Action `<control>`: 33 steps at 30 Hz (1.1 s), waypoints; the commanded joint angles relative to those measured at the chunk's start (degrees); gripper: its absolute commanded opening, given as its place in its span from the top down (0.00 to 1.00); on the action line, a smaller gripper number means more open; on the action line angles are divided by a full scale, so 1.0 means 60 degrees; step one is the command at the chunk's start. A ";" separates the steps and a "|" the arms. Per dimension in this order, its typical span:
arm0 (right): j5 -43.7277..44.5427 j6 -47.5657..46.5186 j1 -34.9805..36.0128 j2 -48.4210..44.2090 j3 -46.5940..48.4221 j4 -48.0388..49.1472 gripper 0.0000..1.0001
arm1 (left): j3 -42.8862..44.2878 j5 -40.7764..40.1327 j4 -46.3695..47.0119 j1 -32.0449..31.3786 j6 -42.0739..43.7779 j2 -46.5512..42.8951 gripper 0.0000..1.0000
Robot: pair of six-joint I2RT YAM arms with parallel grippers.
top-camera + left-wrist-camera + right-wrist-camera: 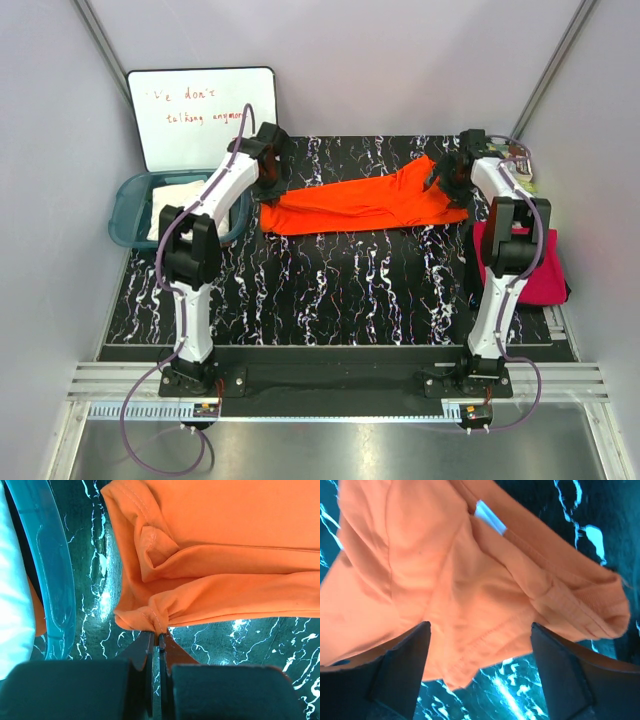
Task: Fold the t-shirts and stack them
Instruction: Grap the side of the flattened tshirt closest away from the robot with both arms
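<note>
top view, bottom edge: two arm bases at the near rim of the black marbled counter (330,290). right of centre: a magenta-pink t-shirt (545,275) lies folded flat at the counter's right edge, partly behind the right arm. upper middle: the orange t-shirt (360,205) lies on the counter as a long narrow band running left to right between the two end effectors. left end effector (156,636): jaws pressed together on a gathered hem at the shirt's left end. right end effector (480,640): jaws wide apart, loose orange fabric lying between them, not pinched. upper left: a teal tub (125,215) at the counter's far left corner holds the cream-white t-shirt (175,195); behind it, a whiteboard (200,115) stands against the back wall.
</note>
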 commanded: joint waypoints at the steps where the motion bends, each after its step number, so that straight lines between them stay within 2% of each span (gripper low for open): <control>1: -0.0073 -0.0376 0.0080 -0.0911 0.0374 0.0013 0.09 | 0.0432 -0.0100 -0.0126 0.0054 0.0217 0.0092 1.00; 8: -0.0117 -0.0230 0.0080 -0.1805 -0.1370 0.0100 0.13 | 0.0637 -0.0027 -0.0127 0.0069 0.0290 0.0239 1.00; 14: 0.0469 -0.0156 0.0080 -0.1748 -0.1913 0.0364 0.20 | 0.0739 0.0002 -0.0156 0.0083 0.0378 0.0341 1.00; 16: 0.0733 -0.0229 0.0080 -0.1484 -0.1782 0.0452 0.24 | 0.0725 -0.0012 -0.0185 0.0098 0.0436 0.0341 1.00; 25: 0.1114 -0.0303 0.0080 -0.0124 -0.1035 0.0643 0.28 | 0.0710 -0.0071 -0.0243 0.0157 0.0524 0.0283 1.00; 33: 0.1085 -0.0098 0.0080 0.0289 -0.0566 0.0804 0.33 | 0.0696 -0.0115 -0.0331 0.0171 0.0583 0.0239 1.00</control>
